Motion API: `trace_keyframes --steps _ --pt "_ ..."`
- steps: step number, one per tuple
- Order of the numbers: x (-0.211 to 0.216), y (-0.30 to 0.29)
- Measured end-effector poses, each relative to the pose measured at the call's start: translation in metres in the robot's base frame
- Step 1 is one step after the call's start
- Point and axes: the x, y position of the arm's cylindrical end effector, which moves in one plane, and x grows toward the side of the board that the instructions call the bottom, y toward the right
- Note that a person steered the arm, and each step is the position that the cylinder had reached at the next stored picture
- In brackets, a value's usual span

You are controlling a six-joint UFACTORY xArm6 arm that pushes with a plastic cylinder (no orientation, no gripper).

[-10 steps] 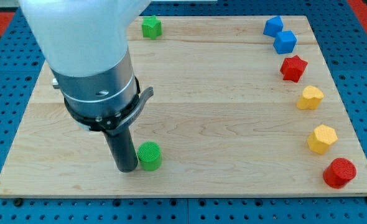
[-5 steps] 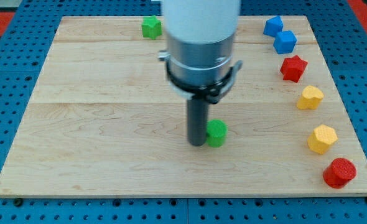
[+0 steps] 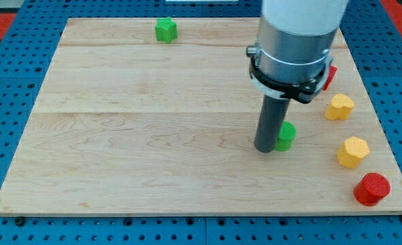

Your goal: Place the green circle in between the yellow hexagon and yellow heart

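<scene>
one green circle [image 3: 286, 135] sits right of board centre, pressed against the right side of my tip [image 3: 266, 149]. the yellow heart [image 3: 339, 107] lies up and to its right, the yellow hexagon [image 3: 353, 152] down and to its right; the gap between those two is near but not yet reached.

no jaws on this rig, only the rod, so nothing can be open, closed or gripping; contact is a plain side push.

handling, as a judgement: the circle looks small, light and rigid, likely to slide easily on the smooth wooden board [image 3: 119, 136]. being round, it may roll off the rod to one side if the push is off-centre. best contact is on its left face, in line with the gap, aimed slightly rightward and kept square.

hard to make out:
- much of the circle's left part is hidden behind the rod, so its outline is only partly seen.
- the arm housing covers the board's upper right; a red block [image 3: 330, 75] shows only as a sliver at the housing's edge, shape not readable.
- anything else under the housing cannot be told.

also present: green block [image 3: 165, 29] at the view's top, red circle [image 3: 372, 188] at lower right.
</scene>
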Motion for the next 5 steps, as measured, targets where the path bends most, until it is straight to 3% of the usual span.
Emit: trace_keyframes --steps 1,3,5 --pt "0.0 0.02" --pt "-0.011 -0.002" --pt "-0.029 0.05"
